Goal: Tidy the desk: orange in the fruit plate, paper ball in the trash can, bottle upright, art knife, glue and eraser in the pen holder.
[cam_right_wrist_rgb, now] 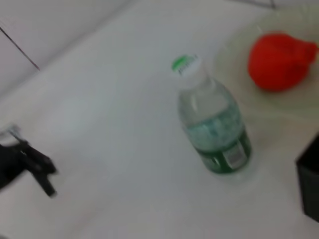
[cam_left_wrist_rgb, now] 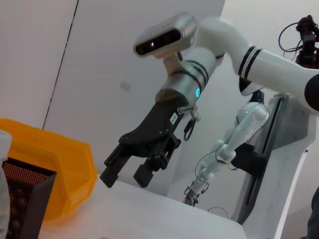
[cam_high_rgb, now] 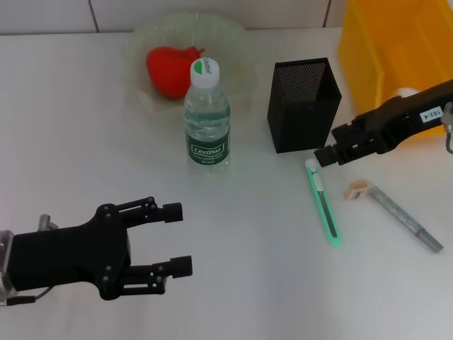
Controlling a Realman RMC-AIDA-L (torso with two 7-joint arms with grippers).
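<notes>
Right pincer (cam_high_rgb: pixel 327 155) empty, parted, above art knife (cam_high_rgb: pixel 323 203) beside pen holder (cam_high_rgb: pixel 304 104); may skid knife across bench (cam_high_rgb: pixel 233 283)

Bottle (cam_high_rgb: pixel 207 117) left of pen holder (cam_high_rgb: pixel 303 105)

my head camera looks down on the desk; my left wrist faces my right arm; my right wrist and head views share the bottle (cam_right_wrist_rgb: pixel 213 121).
</notes>
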